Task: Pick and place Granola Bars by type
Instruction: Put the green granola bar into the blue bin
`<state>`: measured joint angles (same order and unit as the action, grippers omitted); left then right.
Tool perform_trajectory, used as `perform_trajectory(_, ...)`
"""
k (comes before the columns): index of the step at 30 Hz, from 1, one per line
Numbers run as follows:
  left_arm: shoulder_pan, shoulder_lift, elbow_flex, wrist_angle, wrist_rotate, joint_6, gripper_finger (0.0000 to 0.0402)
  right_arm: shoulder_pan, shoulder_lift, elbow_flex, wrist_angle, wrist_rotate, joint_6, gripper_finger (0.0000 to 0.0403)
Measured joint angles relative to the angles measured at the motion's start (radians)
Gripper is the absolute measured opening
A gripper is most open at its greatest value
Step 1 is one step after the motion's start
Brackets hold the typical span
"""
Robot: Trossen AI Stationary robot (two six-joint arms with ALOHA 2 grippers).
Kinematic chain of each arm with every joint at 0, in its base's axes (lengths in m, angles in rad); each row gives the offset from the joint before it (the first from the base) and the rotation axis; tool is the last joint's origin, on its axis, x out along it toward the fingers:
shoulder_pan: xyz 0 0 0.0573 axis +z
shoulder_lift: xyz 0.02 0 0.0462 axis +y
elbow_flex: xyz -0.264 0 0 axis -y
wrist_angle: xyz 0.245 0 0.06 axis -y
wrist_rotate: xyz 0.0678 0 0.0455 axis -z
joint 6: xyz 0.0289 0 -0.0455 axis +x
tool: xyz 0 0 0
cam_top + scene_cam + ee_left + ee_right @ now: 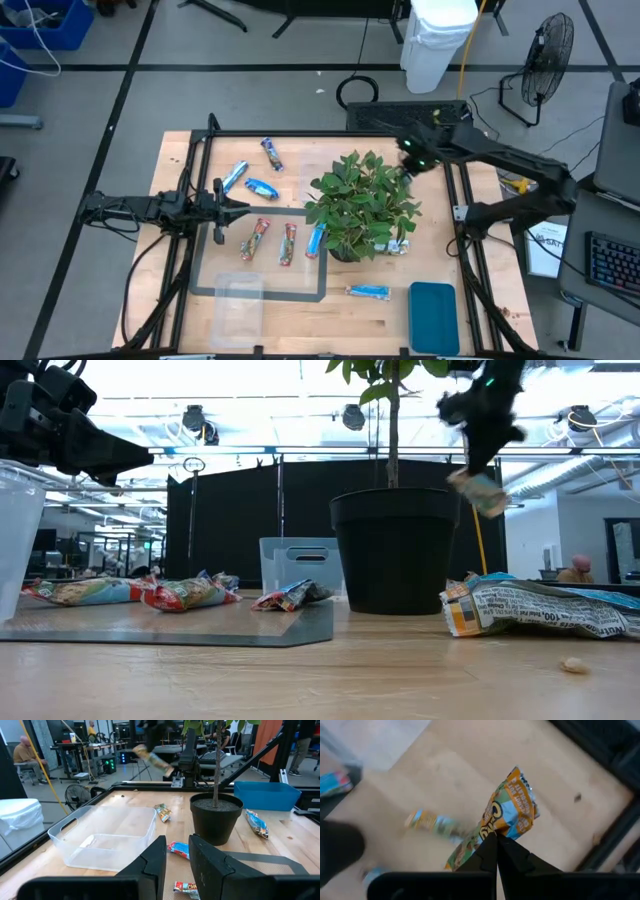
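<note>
the right claw [495, 842] is shut on a granola bar [512, 810], pinched near its middle; light, crinkly, slippery film is expected. the left claw [177, 855] is held part open, empty.

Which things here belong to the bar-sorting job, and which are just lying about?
Job:
- granola bar held by the shut right tool, lifted above the table
- blue bars
- red-and-tan bars on the grey mat
- clear tub
- teal tray
- left tool, waiting over the mat's edge

Lying about:
- potted plant
- fan
</note>
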<state>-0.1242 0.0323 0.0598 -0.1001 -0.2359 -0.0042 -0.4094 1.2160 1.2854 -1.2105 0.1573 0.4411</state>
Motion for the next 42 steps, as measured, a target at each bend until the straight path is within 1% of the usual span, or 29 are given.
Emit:
perform_trajectory(2, 0.000, 0.000, 0.000, 0.000, 0.000, 0.000, 0.0088, 0.042, -0.045, 0.000, -0.059, -0.027, 0.061, 0.0000)
perform_trajectory(4, 0.000, 0.000, 0.000, 0.000, 0.000, 0.000, 0.0088, 0.081, -0.083, 0.000, -0.113, -0.095, 0.123, 0.0000)
perform_trajectory(7, 0.000, 0.000, 0.000, 0.000, 0.000, 0.000, 0.0088, 0.157, -0.130, 0.000, -0.177, -0.169, 0.221, 0.0000)
perform_trajectory(11, 0.000, 0.000, 0.000, 0.000, 0.000, 0.000, 0.0088, 0.297, -0.175, 0.000, -0.235, -0.252, 0.361, 0.0000)
perform_trajectory(14, 0.000, 0.000, 0.000, 0.000, 0.000, 0.000, 0.0088, 0.409, -0.198, -0.001, -0.243, -0.285, 0.495, 0.0000)
perform_trajectory(18, 0.000, 0.000, 0.000, 0.000, 0.000, 0.000, 0.0088, 0.572, -0.196, -0.001, -0.237, -0.261, 0.713, 0.0000)
perform_trajectory(20, 0.000, 0.000, 0.000, 0.000, 0.000, 0.000, 0.0088, 0.662, -0.181, -0.012, -0.207, -0.265, 0.810, 0.0000)
perform_trajectory(23, 0.000, 0.000, 0.000, 0.000, 0.000, 0.000, 0.0088, 0.801, -0.158, -0.043, -0.115, -0.289, 0.964, 0.0000)
perform_trajectory(25, 0.000, 0.000, 0.000, 0.000, 0.000, 0.000, 0.0088, 0.894, -0.137, -0.058, -0.048, -0.287, 1.061, 0.0000)
perform_trajectory(28, 0.000, 0.000, 0.000, 0.000, 0.000, 0.000, 0.0088, 1.016, -0.098, -0.075, 0.045, -0.253, 1.203, 0.0000)
perform_trajectory(31, 0.000, 0.000, 0.000, 0.000, 0.000, 0.000, 0.0088, 1.114, -0.046, -0.082, 0.104, -0.226, 1.336, 0.0000)
perform_trajectory(34, 0.000, 0.000, 0.000, 0.000, 0.000, 0.000, 0.0088, 1.182, 0.003, -0.083, 0.130, -0.208, 1.406, 0.0000)
perform_trajectory(39, 0.000, 0.000, 0.000, 0.000, 0.000, 0.000, 0.0088, 1.199, 0.028, -0.083, 0.133, -0.160, 1.434, 0.0000)
perform_trajectory(42, 0.000, 0.000, 0.000, 0.000, 0.000, 0.000, 0.0088, 1.199, 0.029, -0.083, 0.151, -0.200, 1.477, 0.0000)
